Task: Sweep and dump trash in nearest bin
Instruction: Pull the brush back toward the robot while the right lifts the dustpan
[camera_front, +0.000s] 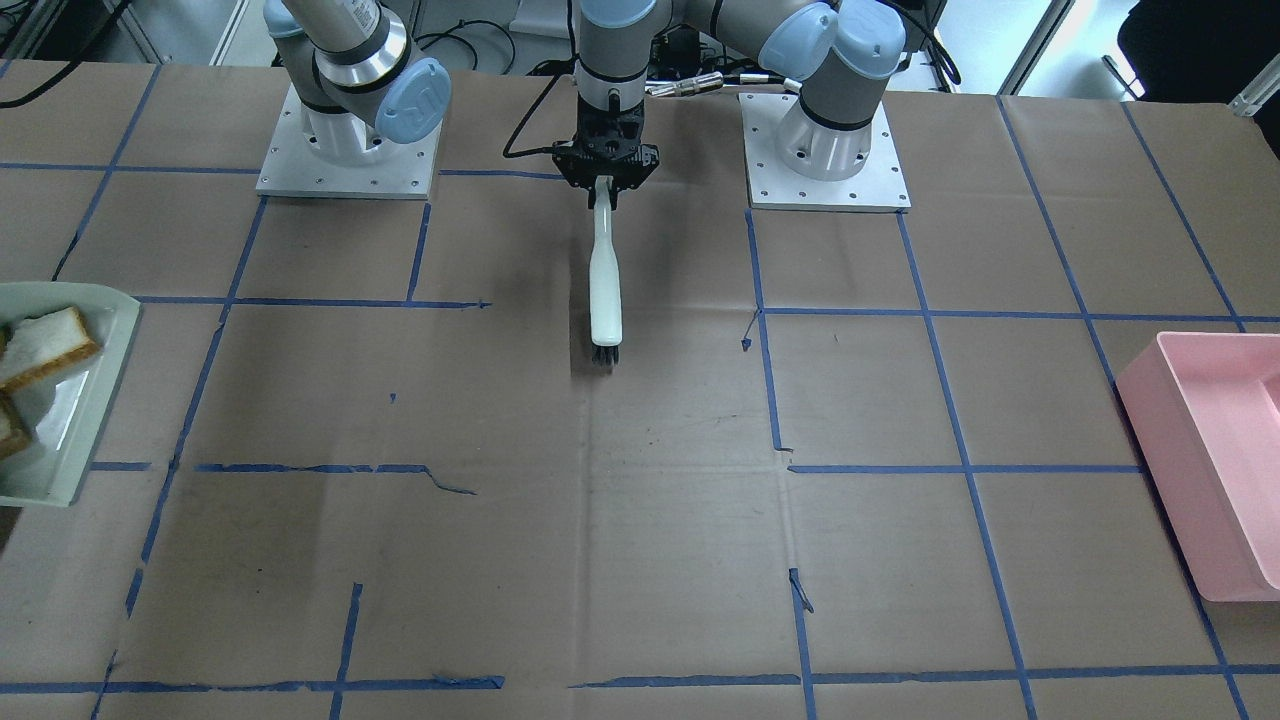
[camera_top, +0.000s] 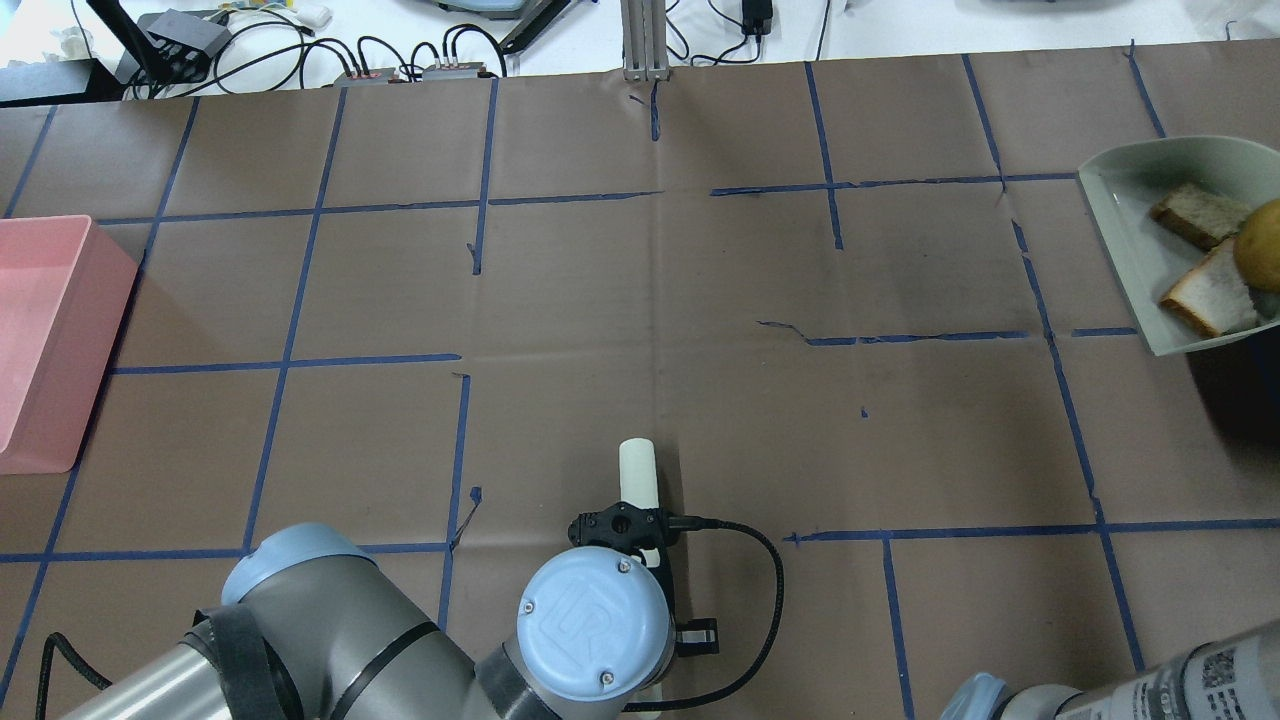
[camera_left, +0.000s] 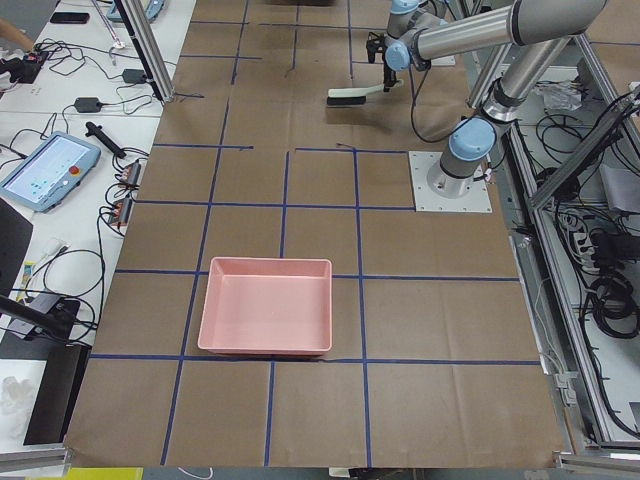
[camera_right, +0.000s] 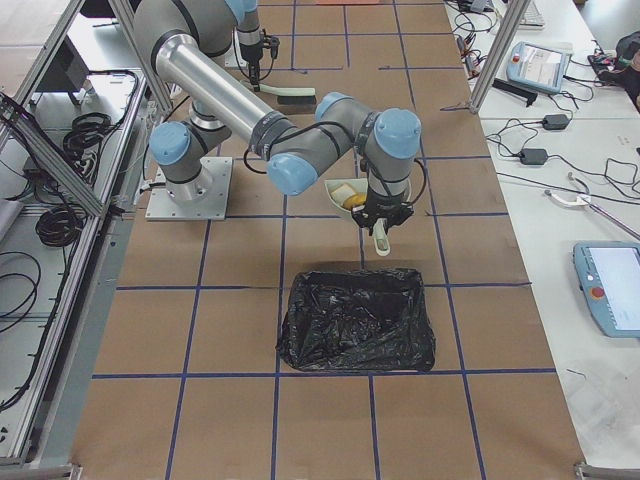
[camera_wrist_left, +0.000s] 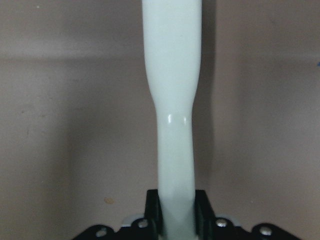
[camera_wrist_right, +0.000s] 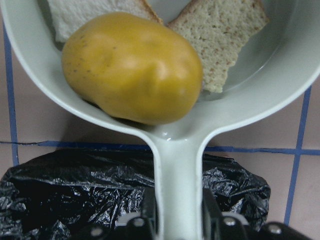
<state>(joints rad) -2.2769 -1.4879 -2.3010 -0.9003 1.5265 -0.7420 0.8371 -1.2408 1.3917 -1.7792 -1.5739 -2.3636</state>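
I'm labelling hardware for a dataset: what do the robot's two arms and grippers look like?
The left arm and right arm are silver-grey tubes with pale blue joint caps embossed UR, on white base plates. The left gripper and right gripper are black; a black cable loops from the left wrist.

We record the following limits:
- Left wrist view: brush (camera_wrist_left: 172, 75) head and bristles cut off by top edge, beyond left gripper (camera_wrist_left: 176, 215) fingers (camera_wrist_left: 153, 210).
- Right wrist view: dustpan (camera_wrist_right: 265, 90) rim cropped on both sides ahead of right gripper (camera_wrist_right: 177, 212) fingers (camera_wrist_right: 209, 207); finger bases fall below frame.
- Potato-like lump (camera_wrist_right: 132, 67) hides part of white bread slice (camera_wrist_right: 90, 15).
- Black bag (camera_wrist_right: 65, 200) partly hidden behind pan handle.
- Front view: pink bin (camera_front: 1170, 450) cut by right edge.
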